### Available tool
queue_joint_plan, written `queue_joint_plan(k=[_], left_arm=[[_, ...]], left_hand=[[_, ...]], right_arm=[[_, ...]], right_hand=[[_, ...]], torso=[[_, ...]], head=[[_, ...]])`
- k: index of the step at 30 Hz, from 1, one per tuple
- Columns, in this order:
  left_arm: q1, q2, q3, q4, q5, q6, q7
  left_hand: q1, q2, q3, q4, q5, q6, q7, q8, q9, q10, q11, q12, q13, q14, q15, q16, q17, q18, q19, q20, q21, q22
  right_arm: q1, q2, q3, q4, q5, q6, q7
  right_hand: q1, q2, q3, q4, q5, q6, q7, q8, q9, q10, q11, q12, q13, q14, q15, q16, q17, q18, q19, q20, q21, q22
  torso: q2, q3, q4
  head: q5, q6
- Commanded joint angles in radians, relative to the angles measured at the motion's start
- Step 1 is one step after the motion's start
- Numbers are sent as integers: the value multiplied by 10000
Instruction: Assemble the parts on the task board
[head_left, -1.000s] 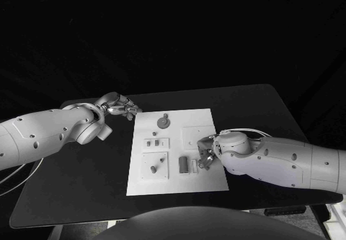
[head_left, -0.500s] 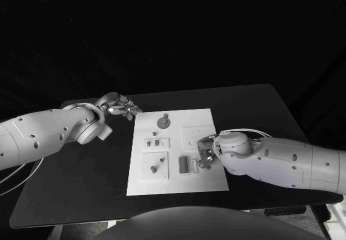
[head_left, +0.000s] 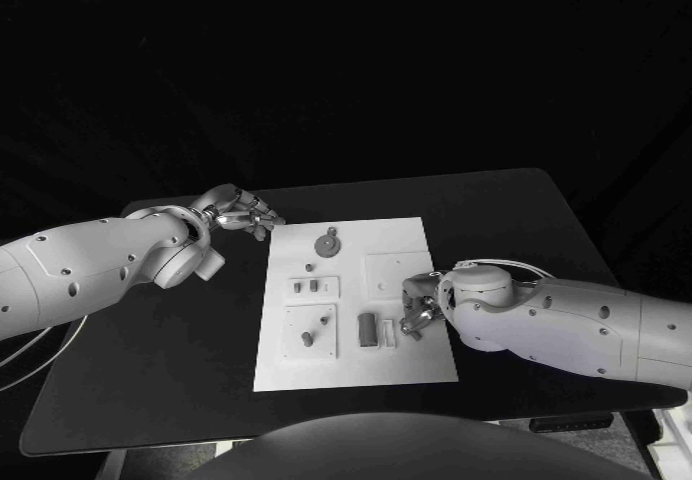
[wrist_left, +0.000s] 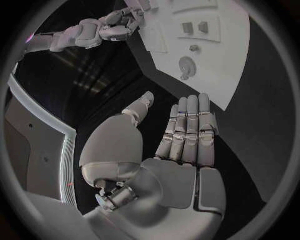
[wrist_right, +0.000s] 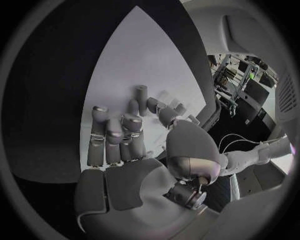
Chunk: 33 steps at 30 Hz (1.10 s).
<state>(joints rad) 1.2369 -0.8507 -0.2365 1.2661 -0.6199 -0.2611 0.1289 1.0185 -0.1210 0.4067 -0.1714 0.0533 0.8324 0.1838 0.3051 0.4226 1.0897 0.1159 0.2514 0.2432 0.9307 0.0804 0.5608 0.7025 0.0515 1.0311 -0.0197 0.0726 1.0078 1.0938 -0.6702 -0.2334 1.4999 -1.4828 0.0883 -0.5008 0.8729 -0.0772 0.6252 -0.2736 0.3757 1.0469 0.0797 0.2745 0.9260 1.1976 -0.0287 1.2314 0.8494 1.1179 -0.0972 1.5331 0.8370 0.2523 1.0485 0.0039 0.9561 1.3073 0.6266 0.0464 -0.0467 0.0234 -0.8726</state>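
Flat white task board (head_left: 397, 250), small grey cylinder part (head_left: 368, 329), right hand (head_left: 418, 312) over it, left hand (head_left: 238, 212) spread, empty.

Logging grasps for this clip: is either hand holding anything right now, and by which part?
The left hand holds nothing, fingers straight, off the task board. Whether the right hand, over the board's grey parts, grips one cannot be told.

1. Left arm (head_left: 94, 268): smooth white shell with small dark screw holes.
2. Right arm (head_left: 577, 328): same white casing, thin pale cable at the wrist.
3. Left hand (wrist_left: 181, 135), right hand (wrist_right: 122, 137): silver, segmented fingers.
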Motion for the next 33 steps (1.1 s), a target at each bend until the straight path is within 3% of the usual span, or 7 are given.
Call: queue_joint_plan(k=[1,8,16,33], left_arm=[[10,10,7,25,-59,116,36],[10,-6,7,27,-69,114,32],[10,-1,7,38,-77,119,30],[11,7,6,41,-82,129,6]], left_hand=[[68,-17,5,-76,5,-37,37,15,-11,41,22,-46,16,84,3,-68,18,150,-21,12,-16,-7],[93,-21,12,-99,5,-37,36,15,-11,41,22,-48,18,85,2,-73,24,151,-21,11,-16,-7],[98,-26,12,-106,5,-37,36,16,-11,42,22,-48,19,86,2,-75,26,150,-21,12,-16,-7],[112,-44,9,-131,4,-36,37,16,-10,42,23,-50,22,88,3,-83,35,148,-21,14,-15,-7]], right_arm=[[-107,-131,-137,-95,939,44,-257],[119,-411,-137,-45,2247,-217,-272],[248,-528,-135,-90,4324,-1172,-176],[269,-333,-139,51,5961,-1541,-177]], right_hand=[[260,346,-4,37,30,107,-1,66,-2883,36,-26,25,-13,85,-15,35,-11,95,32,29,44,39],[223,352,1,44,28,138,-11,74,-2886,63,-36,15,-28,101,-17,32,-16,95,47,22,46,35],[198,298,4,26,28,132,-12,64,-2896,77,-37,1,-42,106,-22,24,-22,95,49,15,42,30],[186,263,23,9,28,114,-4,44,-2910,88,-30,-12,-55,107,-39,15,-27,95,58,6,38,23]], torso=[[-2,-2,-1],[-2,0,1],[1,-4,-8],[1,-4,4]], head=[[8,0],[28,0],[31,0],[32,0]])
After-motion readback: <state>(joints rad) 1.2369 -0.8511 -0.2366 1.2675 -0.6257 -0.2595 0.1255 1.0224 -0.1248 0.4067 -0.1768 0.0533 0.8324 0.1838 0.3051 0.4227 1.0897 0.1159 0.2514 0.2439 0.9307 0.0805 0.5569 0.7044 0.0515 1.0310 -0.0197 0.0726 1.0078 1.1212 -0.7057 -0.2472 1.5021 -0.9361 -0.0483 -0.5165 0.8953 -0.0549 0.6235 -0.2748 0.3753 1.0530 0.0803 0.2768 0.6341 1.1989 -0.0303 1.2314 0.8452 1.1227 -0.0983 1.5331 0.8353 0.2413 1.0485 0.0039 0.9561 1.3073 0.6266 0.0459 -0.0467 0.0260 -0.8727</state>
